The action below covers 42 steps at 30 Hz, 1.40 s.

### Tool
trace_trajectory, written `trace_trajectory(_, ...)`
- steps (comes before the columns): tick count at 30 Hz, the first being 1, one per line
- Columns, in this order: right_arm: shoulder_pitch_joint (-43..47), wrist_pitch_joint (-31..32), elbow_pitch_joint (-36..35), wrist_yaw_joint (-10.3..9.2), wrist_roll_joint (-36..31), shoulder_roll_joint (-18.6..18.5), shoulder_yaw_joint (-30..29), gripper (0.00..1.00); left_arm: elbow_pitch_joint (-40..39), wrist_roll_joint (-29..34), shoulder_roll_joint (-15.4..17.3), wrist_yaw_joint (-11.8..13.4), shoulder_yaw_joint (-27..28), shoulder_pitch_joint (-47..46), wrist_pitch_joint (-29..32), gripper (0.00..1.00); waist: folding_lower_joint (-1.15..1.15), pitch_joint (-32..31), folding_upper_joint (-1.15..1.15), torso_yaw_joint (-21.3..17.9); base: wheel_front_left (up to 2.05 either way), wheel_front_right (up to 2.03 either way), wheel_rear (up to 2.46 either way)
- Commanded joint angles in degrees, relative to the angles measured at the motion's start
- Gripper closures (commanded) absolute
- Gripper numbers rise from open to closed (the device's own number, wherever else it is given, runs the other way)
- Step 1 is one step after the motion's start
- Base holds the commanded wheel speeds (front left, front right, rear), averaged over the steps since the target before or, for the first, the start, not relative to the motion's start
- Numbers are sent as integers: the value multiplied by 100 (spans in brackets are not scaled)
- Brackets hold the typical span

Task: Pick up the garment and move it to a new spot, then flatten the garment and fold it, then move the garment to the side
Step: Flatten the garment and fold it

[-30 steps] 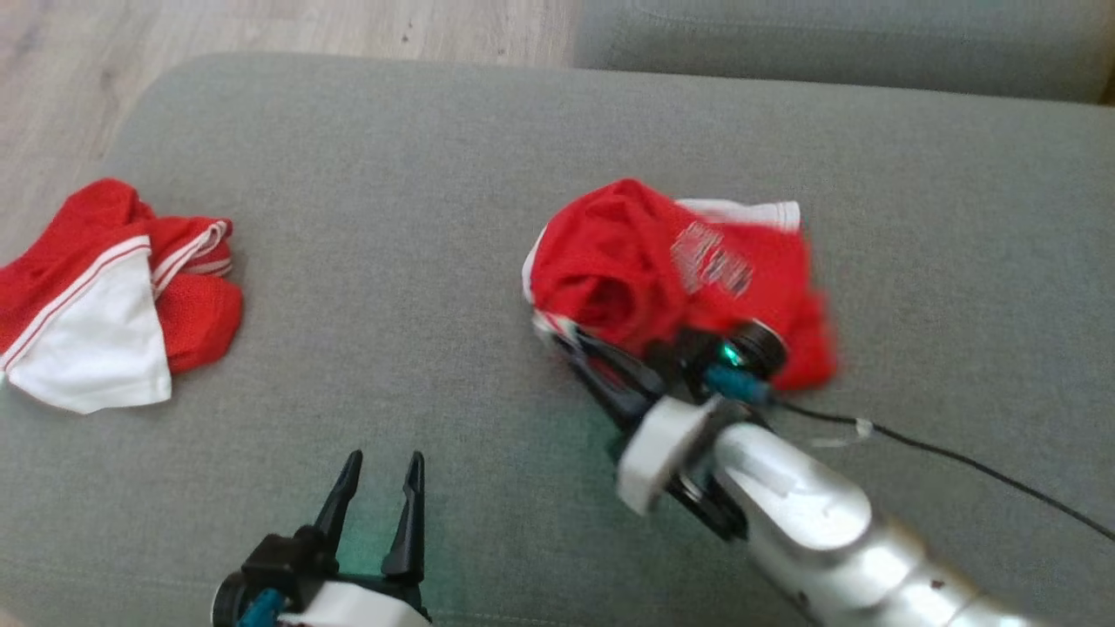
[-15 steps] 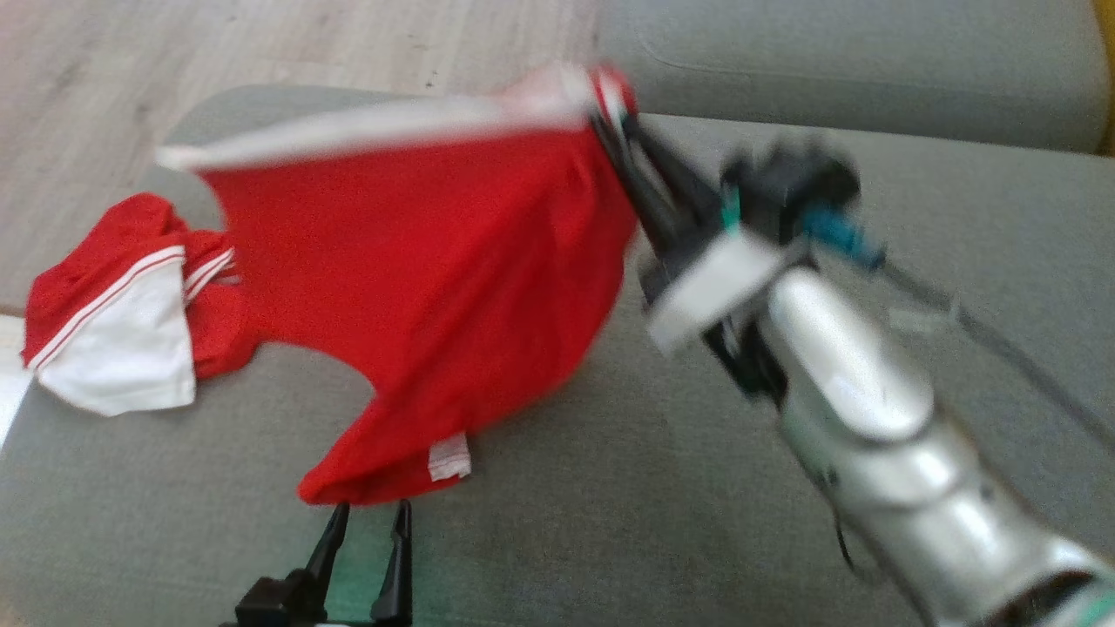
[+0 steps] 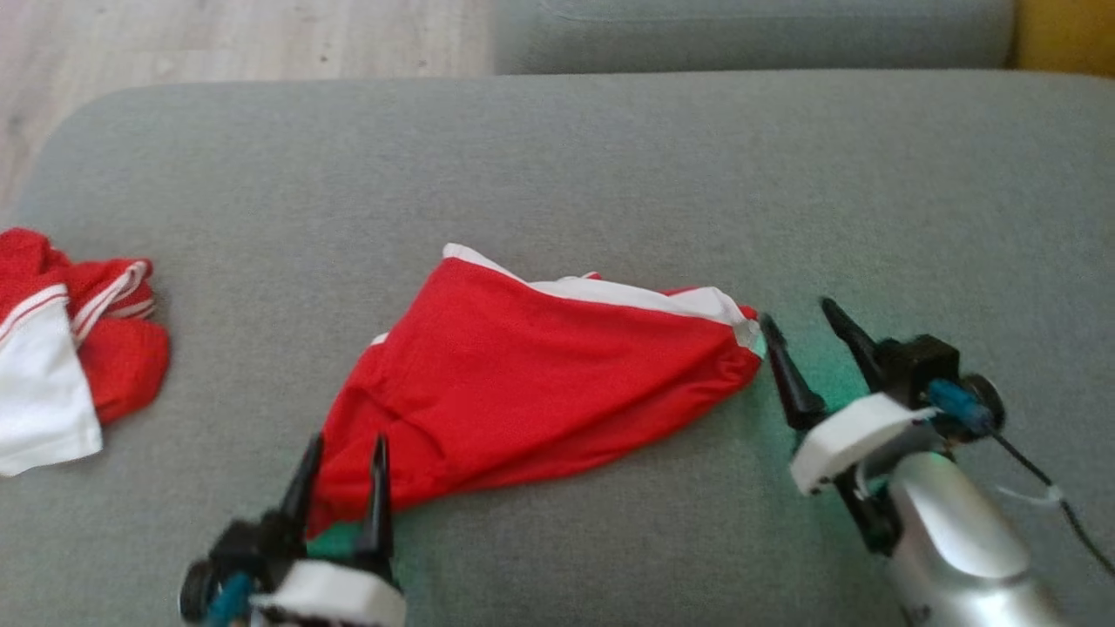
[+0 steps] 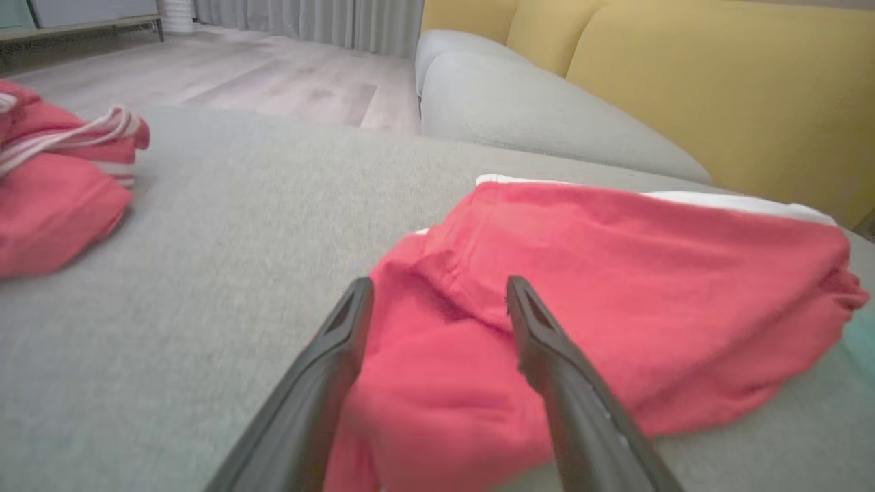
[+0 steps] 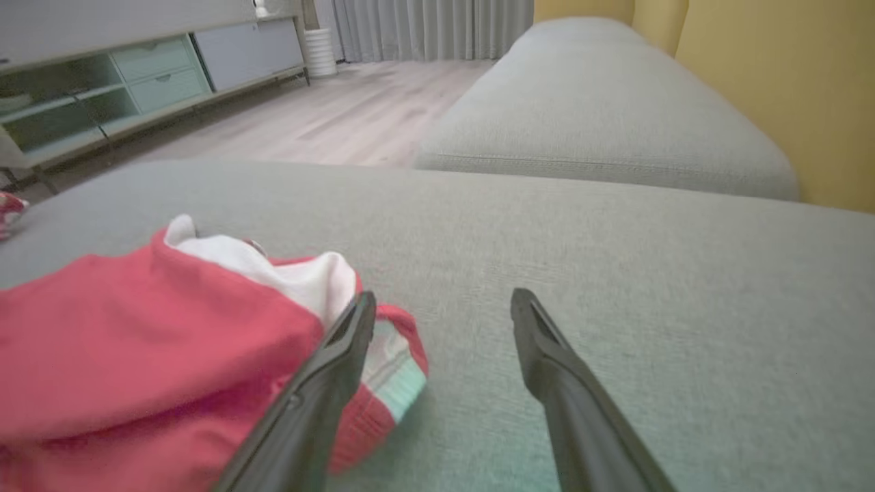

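Right gripper (image 3: pixel 797 313) fingers (image 3: pixel 788 383) were apart, off the red garment (image 3: pixel 540 392) they'd clamped mid-air a moment earlier. It now lay spread on the grey sofa cushion (image 3: pixel 610 174), its right corner just beside them. Left gripper (image 3: pixel 347 442) fingers were apart at its lower-left corner. A second red-and-white garment (image 3: pixel 52 348) lay far left.

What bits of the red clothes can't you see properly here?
Head view: the near corner of the red garment sits behind the fingers of the left gripper; its underside lies against the cushion.
Head view: the other garment, red and white, is cut off by the left edge.
Right wrist view: the red garment runs off the left edge.
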Motion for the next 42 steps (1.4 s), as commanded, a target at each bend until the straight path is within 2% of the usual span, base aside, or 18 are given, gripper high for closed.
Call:
trace_trajectory(1,-42,-38,-261,-4,-109,172,22,0,-226,32,7,29,221,-377,-32,0,0,122,0,-119,0,0,0)
trace_trajectory(5,94,-38,-578,-4,-375,450,-183,0,-234,29,7,0,217,-1006,-32,0,0,272,0,-205,0,0,0)
trace_trajectory(8,109,-38,-696,-4,-489,564,-198,0,122,29,7,-45,104,-1650,-32,0,0,412,0,-274,0,0,0)
trace_trajectory(13,10,-38,-797,-4,-537,631,-82,0,1494,-103,24,-87,-151,-2825,-5,0,0,668,0,-445,0,0,0)
trace_trajectory(18,-83,-38,-881,-4,-487,645,21,0,2748,-46,125,-96,-459,-3764,311,0,0,905,0,-598,0,0,0)
trace_trajectory(28,-91,-38,-940,-4,-394,649,-19,0,4185,-26,97,46,-599,-4168,281,0,0,1039,0,-631,0,0,0)
trace_trajectory(30,-85,-38,-937,-4,-372,649,-16,0,4313,-55,72,41,-631,-4172,223,54,0,1018,0,-598,0,0,0)
trace_trajectory(31,-86,-38,-938,-4,-357,649,-4,0,4338,-66,61,45,-644,-4179,174,95,0,1009,0,-581,0,0,0)
trace_trajectory(32,-88,-38,-937,-4,-341,649,6,0,4326,-74,53,72,-650,-4180,111,100,0,988,0,-563,0,0,0)
trace_trajectory(38,-44,-38,-916,-4,-253,649,2,0,4059,-96,26,141,-694,-4032,-22,100,0,778,0,-456,0,0,0)
trace_trajectory(42,115,-38,-886,-4,-175,649,-62,0,3260,-123,19,298,-554,-3616,-29,100,0,472,0,-350,0,0,0)
